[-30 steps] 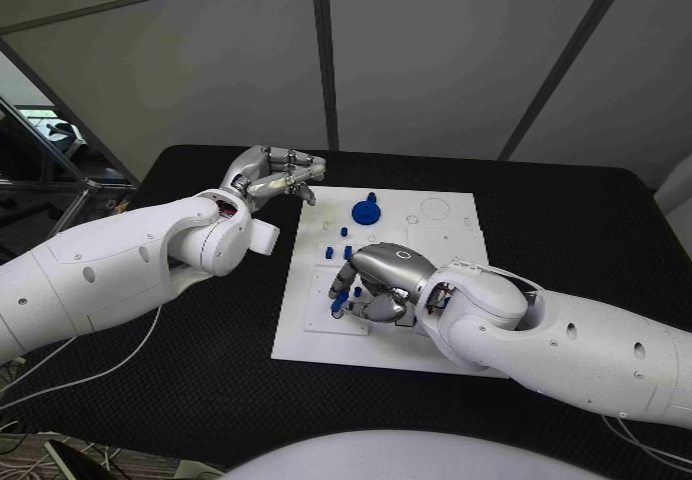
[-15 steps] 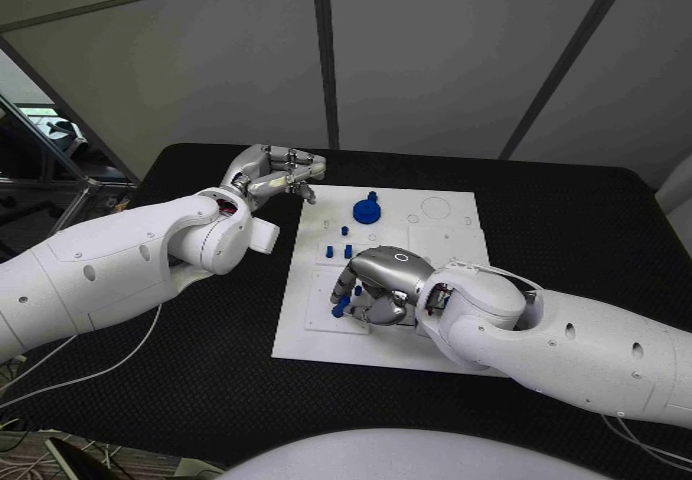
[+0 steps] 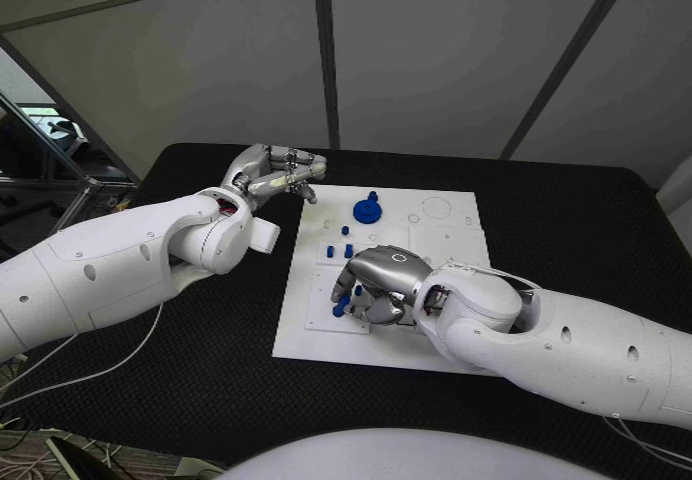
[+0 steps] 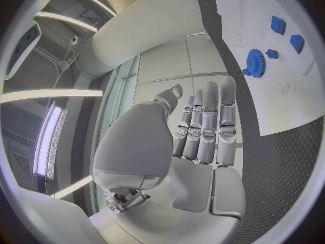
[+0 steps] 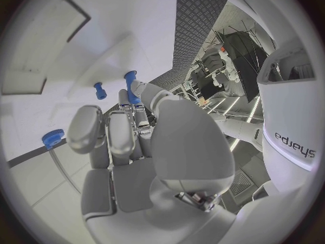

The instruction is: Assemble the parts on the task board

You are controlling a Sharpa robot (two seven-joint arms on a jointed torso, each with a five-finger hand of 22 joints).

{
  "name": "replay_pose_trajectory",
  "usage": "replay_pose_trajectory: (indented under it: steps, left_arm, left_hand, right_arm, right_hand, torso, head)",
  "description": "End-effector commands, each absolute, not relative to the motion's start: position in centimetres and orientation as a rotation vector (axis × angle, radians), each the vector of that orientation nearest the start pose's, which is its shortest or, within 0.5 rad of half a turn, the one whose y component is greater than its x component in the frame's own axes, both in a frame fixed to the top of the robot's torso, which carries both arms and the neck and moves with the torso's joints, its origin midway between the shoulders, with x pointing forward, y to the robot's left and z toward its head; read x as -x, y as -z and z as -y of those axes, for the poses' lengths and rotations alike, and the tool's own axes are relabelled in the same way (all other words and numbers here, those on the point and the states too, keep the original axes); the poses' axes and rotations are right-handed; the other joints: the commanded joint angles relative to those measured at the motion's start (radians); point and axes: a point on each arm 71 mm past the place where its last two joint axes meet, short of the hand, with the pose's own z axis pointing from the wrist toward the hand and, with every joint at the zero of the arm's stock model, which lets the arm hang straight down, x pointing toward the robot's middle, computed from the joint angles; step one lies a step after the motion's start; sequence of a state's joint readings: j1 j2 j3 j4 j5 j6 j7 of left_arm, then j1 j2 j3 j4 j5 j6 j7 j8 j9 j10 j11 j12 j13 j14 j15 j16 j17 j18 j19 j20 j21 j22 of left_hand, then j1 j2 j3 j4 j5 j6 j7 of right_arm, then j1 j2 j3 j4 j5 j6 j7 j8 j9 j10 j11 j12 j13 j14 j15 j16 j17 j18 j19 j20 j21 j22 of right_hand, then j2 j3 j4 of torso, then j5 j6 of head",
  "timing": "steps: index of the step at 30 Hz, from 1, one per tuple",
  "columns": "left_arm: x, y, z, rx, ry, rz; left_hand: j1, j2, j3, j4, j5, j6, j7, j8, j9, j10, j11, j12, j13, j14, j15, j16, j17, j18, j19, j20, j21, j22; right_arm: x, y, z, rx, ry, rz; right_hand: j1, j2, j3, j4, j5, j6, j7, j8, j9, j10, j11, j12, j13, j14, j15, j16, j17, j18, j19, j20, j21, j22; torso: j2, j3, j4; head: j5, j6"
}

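Observation:
The white task board (image 3: pixel 447 235) lies mid-table. My right hand (image 3: pixel 381 284) hovers over its left half and pinches a small blue peg (image 3: pixel 340 308) between thumb and fingertip; the right wrist view shows this peg (image 5: pixel 130 87) upright at the fingertips. A blue gear (image 3: pixel 369 211) with a short post stands at the board's far side, and two small blue pegs (image 3: pixel 346 231) stand just in front of it. My left hand (image 3: pixel 274 172) hangs beside the board's far left corner and holds nothing. In the left wrist view its fingers (image 4: pixel 206 127) are stretched out, with the gear (image 4: pixel 255 63) beyond them.
The black table (image 3: pixel 577 220) surrounds the board. A white cable (image 3: pixel 87 375) runs along its front left. The right wrist view shows another small peg (image 5: pixel 100 90) and a blue knob (image 5: pixel 51 139) on the board. A metal frame (image 3: pixel 58 190) stands off the table's left edge.
My right hand has sunk a little toward the board's near left with the blue peg still pinched. The left hand has not moved.

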State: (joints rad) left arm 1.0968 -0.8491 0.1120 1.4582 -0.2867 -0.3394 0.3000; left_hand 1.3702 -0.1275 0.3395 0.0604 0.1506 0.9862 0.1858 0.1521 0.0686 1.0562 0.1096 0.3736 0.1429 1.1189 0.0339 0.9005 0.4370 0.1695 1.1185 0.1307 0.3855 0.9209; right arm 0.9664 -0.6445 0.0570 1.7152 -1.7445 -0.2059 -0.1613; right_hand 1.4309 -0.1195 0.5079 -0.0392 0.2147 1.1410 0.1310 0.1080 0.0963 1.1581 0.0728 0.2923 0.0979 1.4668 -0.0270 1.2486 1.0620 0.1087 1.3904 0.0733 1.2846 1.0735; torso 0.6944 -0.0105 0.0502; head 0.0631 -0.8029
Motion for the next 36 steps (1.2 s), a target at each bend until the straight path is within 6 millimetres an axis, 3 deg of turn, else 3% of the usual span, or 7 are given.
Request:
replay_pose_trajectory:
  steps: [1, 12, 17, 21, 27, 36]
  left_arm:
    - [-50.2, 17.8, -23.2, 0.943, 1.402, -1.43]
    - [-50.2, 17.8, -23.2, 0.943, 1.402, -1.43]
    - [-50.2, 17.8, -23.2, 0.943, 1.401, -1.43]
    - [-50.2, 17.8, -23.2, 0.944, 1.401, -1.431]
    - [-50.2, 17.8, -23.2, 0.944, 1.4, -1.431]
    - [-50.2, 17.8, -23.3, 0.944, 1.399, -1.431]
  left_hand:
    - [0.007, -0.001, 0.0, -0.007, 0.002, -0.004, 0.001, -0.004, 0.0, -0.005, 0.002, -0.004, -0.001, -0.002, 0.001, -0.003, -0.001, 0.011, 0.001, 0.004, -0.003, -0.002]
    - [0.008, 0.001, 0.0, -0.008, 0.002, -0.005, 0.001, -0.004, 0.001, -0.005, 0.002, -0.004, -0.001, -0.003, 0.002, -0.003, -0.002, 0.011, 0.001, 0.004, -0.004, -0.002]
    - [0.008, 0.001, 0.0, -0.008, 0.002, -0.005, 0.001, -0.004, 0.001, -0.005, 0.002, -0.004, -0.001, -0.003, 0.002, -0.003, -0.002, 0.011, 0.001, 0.004, -0.004, -0.002]
    - [0.008, 0.001, 0.0, -0.008, 0.002, -0.005, 0.001, -0.004, 0.001, -0.005, 0.002, -0.004, -0.001, -0.003, 0.002, -0.003, -0.002, 0.011, 0.001, 0.004, -0.004, -0.002]
    - [0.008, 0.001, 0.0, -0.008, 0.002, -0.005, 0.001, -0.004, 0.001, -0.005, 0.002, -0.004, -0.001, -0.003, 0.002, -0.003, -0.002, 0.011, 0.001, 0.004, -0.004, -0.002]
    - [0.008, 0.001, 0.0, -0.008, 0.002, -0.005, 0.001, -0.004, 0.001, -0.005, 0.002, -0.004, -0.001, -0.003, 0.002, -0.003, -0.002, 0.011, 0.001, 0.004, -0.004, -0.002]
  right_arm:
    - [-38.9, 22.3, 5.1, 0.509, -0.895, -1.662]
    - [-38.5, 22.9, 4.7, 0.547, -0.914, -1.672]
    - [-38.5, 22.8, 4.7, 0.546, -0.928, -1.655]
    - [-38.5, 22.7, 4.7, 0.536, -0.949, -1.631]
    - [-38.4, 22.5, 4.8, 0.52, -0.966, -1.611]
    - [-38.4, 21.8, 5.5, 0.456, -1.009, -1.549]
  right_hand:
    - [-0.001, 0.007, 0.003, -0.001, 0.002, 0.0, 0.004, -0.002, 0.001, 0.024, -0.014, -0.001, -0.001, 0.023, 0.0, 0.0, -0.003, -0.013, 0.002, -0.001, -0.001, -0.002]
    - [-0.022, -0.005, -0.003, 0.0, 0.005, -0.022, 0.011, -0.017, -0.004, -0.005, -0.006, -0.027, -0.006, 0.024, 0.006, 0.008, 0.008, -0.012, -0.005, 0.004, -0.007, -0.01]
    - [-0.067, -0.039, -0.023, 0.014, 0.03, -0.079, 0.021, -0.046, -0.018, -0.099, 0.018, -0.086, -0.031, 0.007, 0.028, -0.022, -0.038, -0.002, -0.036, 0.02, -0.045, -0.07]
    - [-0.079, -0.059, -0.058, 0.015, 0.025, -0.149, 0.011, -0.046, -0.03, -0.182, 0.032, -0.11, -0.033, -0.026, 0.039, -0.074, -0.111, 0.017, -0.085, 0.034, -0.113, -0.17]
    - [-0.076, -0.058, -0.102, 0.013, 0.028, -0.186, 0.004, -0.045, -0.029, -0.225, 0.038, -0.1, -0.031, -0.041, 0.044, -0.094, -0.142, 0.024, -0.102, 0.041, -0.142, -0.207]
    - [-0.075, -0.052, -0.128, 0.016, 0.033, -0.197, 0.009, -0.045, -0.028, -0.233, 0.037, -0.083, -0.029, -0.041, 0.044, -0.092, -0.144, 0.024, -0.1, 0.042, -0.147, -0.211]
  torso:
    - [0.0, -0.0007, 0.001]
    - [-0.001, 0.0, -0.0005]
    - [-0.001, 0.0005, -0.0003]
    - [0.0, 0.0003, -0.0002]
    - [0.0, 0.0003, -0.0001]
    - [-0.001, 0.0009, -0.0006]
  head:
    - [-0.002, 0.0]
    - [-0.002, 0.0]
    - [-0.002, 0.0]
    - [-0.002, 0.001]
    - [-0.002, 0.001]
    - [-0.004, 0.004]
